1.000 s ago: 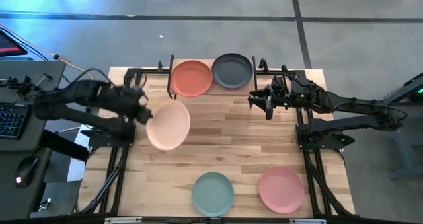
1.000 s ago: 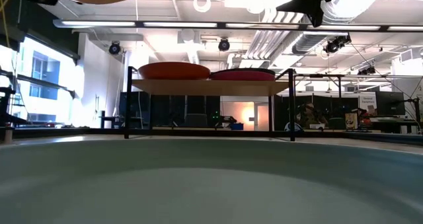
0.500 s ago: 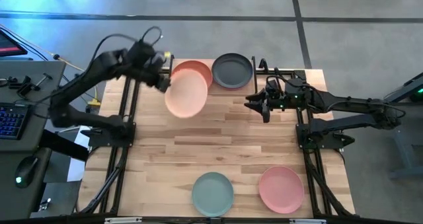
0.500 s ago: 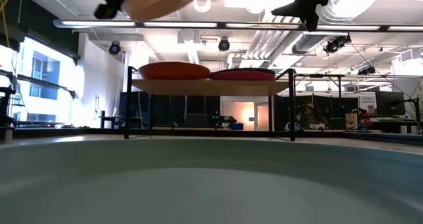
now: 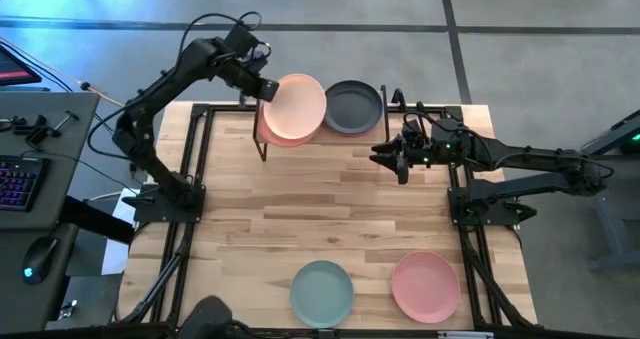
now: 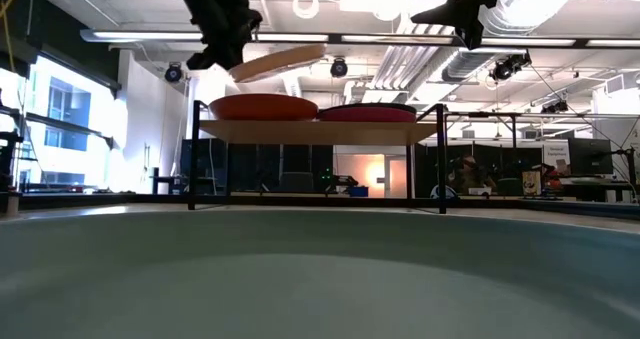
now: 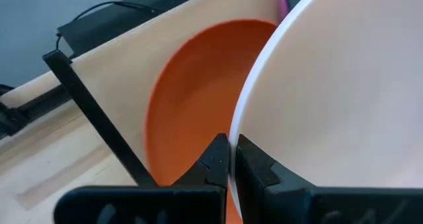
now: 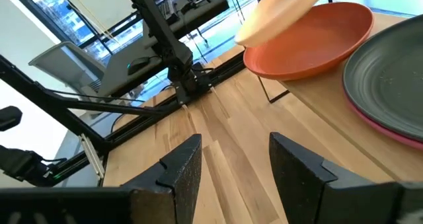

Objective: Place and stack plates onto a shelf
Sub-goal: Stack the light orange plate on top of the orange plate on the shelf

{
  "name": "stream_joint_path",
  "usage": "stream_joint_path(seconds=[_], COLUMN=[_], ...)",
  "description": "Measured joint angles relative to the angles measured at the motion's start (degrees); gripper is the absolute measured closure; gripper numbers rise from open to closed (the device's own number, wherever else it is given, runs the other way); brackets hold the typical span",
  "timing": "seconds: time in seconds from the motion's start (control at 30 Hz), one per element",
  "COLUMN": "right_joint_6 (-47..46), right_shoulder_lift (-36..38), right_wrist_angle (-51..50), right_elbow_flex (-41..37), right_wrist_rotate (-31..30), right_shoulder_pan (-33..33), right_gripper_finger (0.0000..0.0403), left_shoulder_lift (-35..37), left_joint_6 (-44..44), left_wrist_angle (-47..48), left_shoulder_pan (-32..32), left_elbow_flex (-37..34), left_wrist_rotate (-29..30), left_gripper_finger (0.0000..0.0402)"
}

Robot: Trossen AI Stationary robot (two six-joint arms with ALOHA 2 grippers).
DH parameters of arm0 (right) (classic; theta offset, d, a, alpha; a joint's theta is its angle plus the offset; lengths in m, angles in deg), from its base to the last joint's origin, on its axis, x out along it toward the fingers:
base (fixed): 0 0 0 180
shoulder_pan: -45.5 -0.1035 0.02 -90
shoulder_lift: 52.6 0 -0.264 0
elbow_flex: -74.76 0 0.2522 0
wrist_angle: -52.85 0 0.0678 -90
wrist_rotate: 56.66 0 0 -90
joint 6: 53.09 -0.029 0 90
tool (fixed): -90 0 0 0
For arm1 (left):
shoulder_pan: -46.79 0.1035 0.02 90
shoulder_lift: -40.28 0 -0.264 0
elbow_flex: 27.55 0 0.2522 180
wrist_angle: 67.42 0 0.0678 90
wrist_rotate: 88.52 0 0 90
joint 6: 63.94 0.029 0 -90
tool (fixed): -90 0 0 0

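My left gripper (image 5: 262, 87) is shut on the cream peach plate (image 5: 297, 107). It holds the plate over the terracotta orange plate (image 5: 270, 136), which lies on the left half of the shelf (image 6: 310, 131). The dark grey plate (image 5: 352, 107) lies on the magenta pink plate (image 8: 390, 135) on the shelf's right half. My right gripper (image 5: 397, 161) is open and empty, just near of the shelf's right end. The pale teal plate (image 5: 322, 291) and the salmon pink plate (image 5: 425, 286) lie flat near the table's near edge. My left gripper pinches the cream peach plate's rim (image 7: 232, 145) between its two fingers (image 7: 215, 161), at the plate's left edge. The fingers come from the table's far left. The plate is tilted, its free edge (image 6: 318, 49) higher, and it hangs clear above the terracotta plate (image 6: 262, 106).
The shelf's black legs (image 5: 262, 149) stand at the table's far edge. Black arm frames run along both table sides (image 5: 185, 229). Bare wood (image 5: 330, 214) lies between the shelf and the two near plates. A dark shape (image 5: 215, 314) shows at the near edge.
My left gripper has carried the cream peach plate from over the table's left middle toward the far edge and the right. The plate now hangs over the terracotta plate. It has come closer to the shelf and tipped, its free edge up.
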Motion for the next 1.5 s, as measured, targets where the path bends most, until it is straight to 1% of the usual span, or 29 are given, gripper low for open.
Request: stream_joint_path(seconds=[0.13,0.27,0.33,0.57,0.83,0.93,1.2,1.5], right_joint_6=[0.0,0.1,0.1,0.2,0.2,0.2,0.1,0.2], right_shoulder_lift=[0.0,0.0,0.0,0.0,0.0,0.0,0.0,0.0], right_wrist_angle=[0.0,0.0,0.0,0.0,0.0,0.0,0.0,0.0], right_elbow_flex=[0.0,0.0,0.0,0.0,0.0,0.0,0.0,0.0], right_wrist_rotate=[0.0,-0.2,-0.4,-2.7,-2.8,-2.8,-2.8,-2.9], right_shoulder_pan=[0.0,0.0,0.0,0.0,0.0,0.0,0.0,0.0], right_gripper_finger=[0.0245,0.0245,0.0245,0.0245,0.0245,0.0245,0.0245,0.0245], left_shoulder_lift=[-0.9,-0.9,-0.9,-1.2,-3.7,-3.8,-3.9,-3.9], left_joint_6=[2.9,5.1,5.5,5.6,5.6,5.4,6.3,7.5], left_wrist_angle=[2.3,4.8,5.6,5.0,4.3,2.3,2.6,2.8], left_shoulder_pan=[1.1,2.6,3.1,2.6,0.7,0.4,0.4,0.1], left_elbow_flex=[0.3,0.3,0.3,0.3,0.1,0.1,0.1,0.1], left_wrist_rotate=[0.5,4.6,5.6,5.6,6.1,6.1,7.4,7.5], left_gripper_finger=[0.0401,0.0401,0.0401,0.0401,0.0401,0.0401,0.0398,0.0387])
